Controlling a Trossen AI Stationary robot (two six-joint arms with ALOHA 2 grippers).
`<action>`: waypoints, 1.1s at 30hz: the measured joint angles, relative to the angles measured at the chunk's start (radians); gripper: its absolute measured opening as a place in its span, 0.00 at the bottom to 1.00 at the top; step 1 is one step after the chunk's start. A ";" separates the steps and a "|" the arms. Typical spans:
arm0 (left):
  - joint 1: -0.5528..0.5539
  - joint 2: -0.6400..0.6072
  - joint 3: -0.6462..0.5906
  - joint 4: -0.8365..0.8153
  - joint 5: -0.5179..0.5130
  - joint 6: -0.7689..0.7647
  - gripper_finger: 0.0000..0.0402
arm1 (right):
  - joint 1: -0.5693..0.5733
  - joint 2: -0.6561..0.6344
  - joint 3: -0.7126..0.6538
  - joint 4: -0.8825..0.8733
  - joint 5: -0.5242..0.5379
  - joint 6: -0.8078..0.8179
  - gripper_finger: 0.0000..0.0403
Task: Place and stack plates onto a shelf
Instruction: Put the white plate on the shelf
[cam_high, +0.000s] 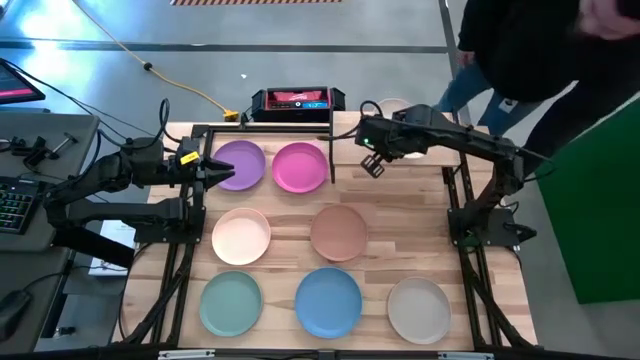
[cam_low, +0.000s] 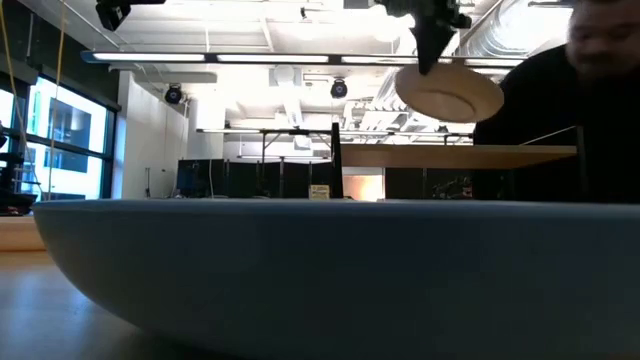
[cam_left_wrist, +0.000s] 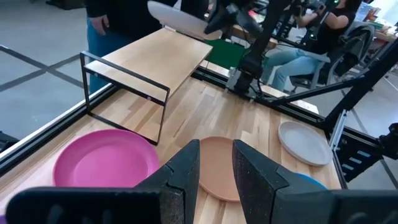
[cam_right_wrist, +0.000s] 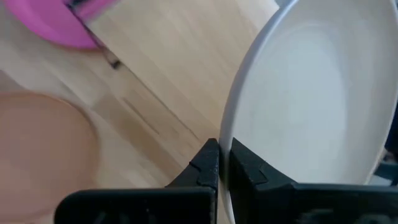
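- My left gripper (cam_high: 222, 169) hovers at the purple plate (cam_high: 240, 164), fingers apart, holding nothing.
- My right gripper (cam_right_wrist: 223, 163) pinches a beige plate's (cam_right_wrist: 311, 99) rim, lifted above the shelf (cam_left_wrist: 163, 60).
- Another beige plate (cam_high: 419, 309) lies on the table, front right.

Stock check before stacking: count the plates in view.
8: purple, magenta, peach, terracotta, mint, blue, beige on the table; second beige plate in the right end effector.

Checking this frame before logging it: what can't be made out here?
- Low view: the blue plate fills the foreground, hiding the other table plates.
- High view: the right end effector covers most of its beige plate.
- Right wrist view: that plate is cut off by the edge.
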 joint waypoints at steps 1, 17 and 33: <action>0.000 0.000 0.000 0.000 -0.007 0.000 0.21 | -0.013 0.000 -0.017 0.000 -0.003 -0.009 0.00; 0.000 0.000 0.000 0.000 -0.047 -0.017 0.21 | -0.058 -0.037 -0.343 0.000 0.051 0.046 0.00; 0.000 0.026 0.001 0.000 -0.070 -0.018 0.21 | -0.109 -0.053 -0.415 0.109 0.049 -0.005 0.00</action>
